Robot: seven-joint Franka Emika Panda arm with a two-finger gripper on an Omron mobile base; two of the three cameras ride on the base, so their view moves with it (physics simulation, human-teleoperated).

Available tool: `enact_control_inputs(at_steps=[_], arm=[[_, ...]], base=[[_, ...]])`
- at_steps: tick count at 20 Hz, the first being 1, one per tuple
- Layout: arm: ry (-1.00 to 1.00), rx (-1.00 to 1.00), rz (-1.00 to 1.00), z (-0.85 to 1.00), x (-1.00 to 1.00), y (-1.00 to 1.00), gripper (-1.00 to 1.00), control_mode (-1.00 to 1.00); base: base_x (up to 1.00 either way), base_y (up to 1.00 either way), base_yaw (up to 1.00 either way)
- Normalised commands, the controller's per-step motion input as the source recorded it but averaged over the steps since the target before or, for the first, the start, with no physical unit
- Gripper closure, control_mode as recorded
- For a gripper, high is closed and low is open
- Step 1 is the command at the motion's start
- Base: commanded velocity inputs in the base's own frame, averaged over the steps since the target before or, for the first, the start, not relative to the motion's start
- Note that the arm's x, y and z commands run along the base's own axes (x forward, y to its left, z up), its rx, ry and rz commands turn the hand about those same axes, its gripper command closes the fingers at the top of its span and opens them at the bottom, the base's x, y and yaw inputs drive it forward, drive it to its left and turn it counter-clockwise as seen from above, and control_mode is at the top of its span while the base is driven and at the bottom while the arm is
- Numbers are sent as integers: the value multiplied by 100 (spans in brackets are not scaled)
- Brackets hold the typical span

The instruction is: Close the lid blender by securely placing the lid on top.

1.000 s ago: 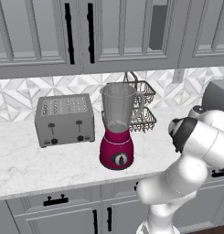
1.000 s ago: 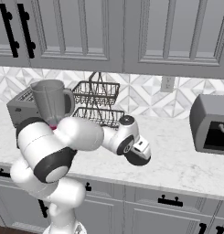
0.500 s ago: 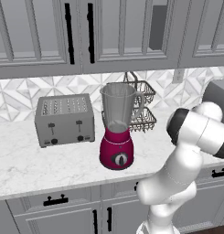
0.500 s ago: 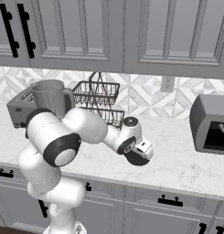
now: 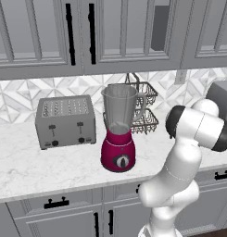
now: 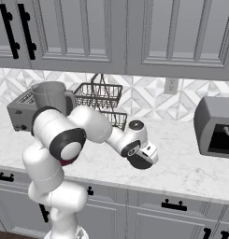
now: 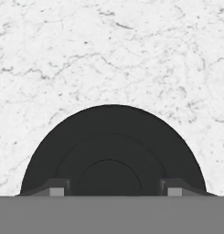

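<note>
blender [image 5: 118, 134] uncapped; toaster [image 5: 65, 121] left, wire rack [image 5: 143, 109] behind, claw [image 7: 112, 188] over lid [image 7: 112, 148].

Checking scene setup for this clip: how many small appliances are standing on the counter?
3: the toaster at the left, the blender beside it in front of the wire rack, and a grey appliance at the far right, partly cut off.

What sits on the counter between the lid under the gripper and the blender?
Nothing on the marble: in the right base view the robot's own arm crosses above the stretch from the lid to the blender.
</note>
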Motion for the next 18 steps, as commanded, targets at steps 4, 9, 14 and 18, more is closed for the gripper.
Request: enact_control_inputs(at_steps=[4,9,14,18], arm=[[2,0,0,-38,2,0,100,-100],[2,0,0,-26,0,0,100,-100],[0,0,0,0,0,0,100,-100],[2,0,6,0,0,17,100,-100]], base=[[0,0,0],[0,0,0],[0,0,0],[0,0,0]])
